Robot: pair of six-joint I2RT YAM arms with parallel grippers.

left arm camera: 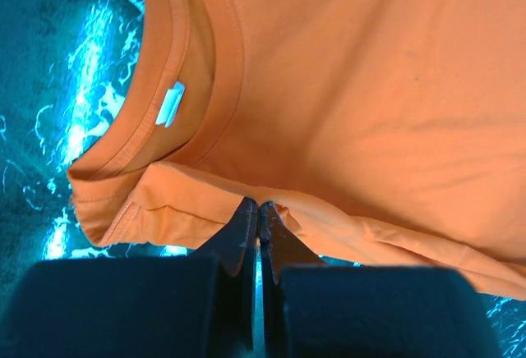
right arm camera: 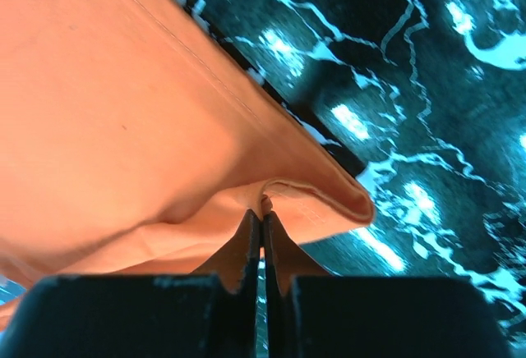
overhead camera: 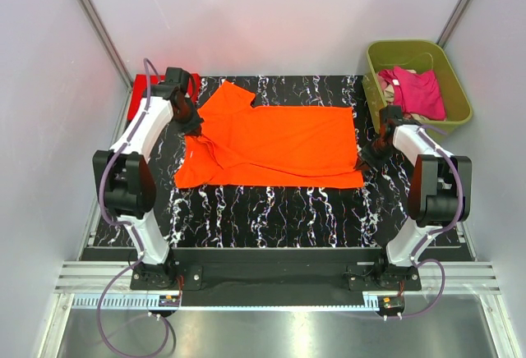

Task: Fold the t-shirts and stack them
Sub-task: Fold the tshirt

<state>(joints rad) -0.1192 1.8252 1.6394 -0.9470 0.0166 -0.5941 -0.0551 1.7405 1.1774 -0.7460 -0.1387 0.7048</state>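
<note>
Orange t-shirt [overhead camera: 279, 144] flat on worktop [overhead camera: 271, 210], long axis left-right, spanning between arms. Left gripper [left arm camera: 256, 207] clamped on fold beside collar [left arm camera: 193, 71]. Right gripper [right arm camera: 263, 213] clamped on hem corner. Cloth lies inward from each.

Pale walls [overhead camera: 271, 13] on three sides; black white-veined tabletop [overhead camera: 271, 210]; metal rail [overhead camera: 271, 280] along near edge.

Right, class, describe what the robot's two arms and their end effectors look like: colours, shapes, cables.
The left arm and right arm have smooth white link shells between bulky black joint housings. A thin purple cable loops along each. The left end effector and right end effector each have two dark fingers tapering to narrow tips.
</note>
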